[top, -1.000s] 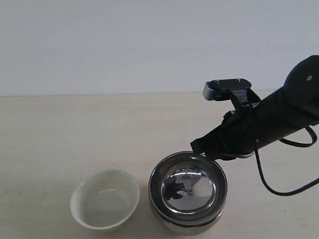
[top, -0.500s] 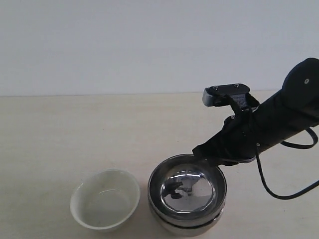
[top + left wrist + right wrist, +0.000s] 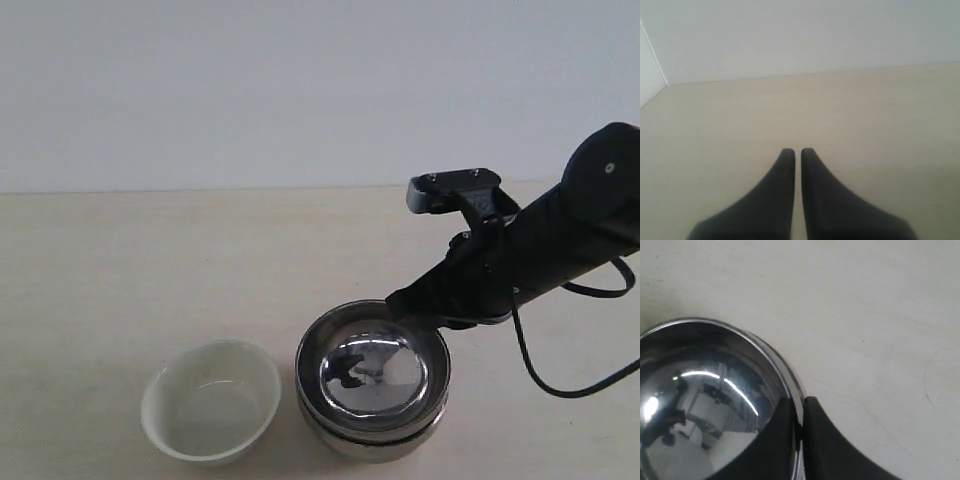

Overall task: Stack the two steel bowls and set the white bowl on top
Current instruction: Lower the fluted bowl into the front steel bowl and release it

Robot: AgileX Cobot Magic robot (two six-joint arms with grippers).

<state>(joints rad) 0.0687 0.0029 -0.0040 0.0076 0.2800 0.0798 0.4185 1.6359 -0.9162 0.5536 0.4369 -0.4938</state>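
Right hand [image 3: 799, 409] is pinching the far-right rim of the upper steel bowl [image 3: 375, 372], one finger inside the bowl and one outside, the jaws drawn almost together on the thin metal; whether the rim of the lower steel bowl [image 3: 372, 443] is also being caught cannot be told. The upper bowl is sitting nested inside the lower one near the front of the surface [image 3: 150, 270], its rim looking roughly level, so the stacking of the two seems to be at the point of letting go. To do this well, the right hand should be opening only a little and then rising straight up, since a sideways pull on a slick rim is likely to be tipping the upper bowl or dragging the whole pair. The white bowl [image 3: 210, 400] is standing upright just beside the stack on its left, apart from it and not yet on top; it looks glossy, so a firm pinch on its rim and a centred, gentle lowering will be needed. The left hand [image 3: 797, 152] is hanging over bare surface with its fingers nearly touching, holding nothing.
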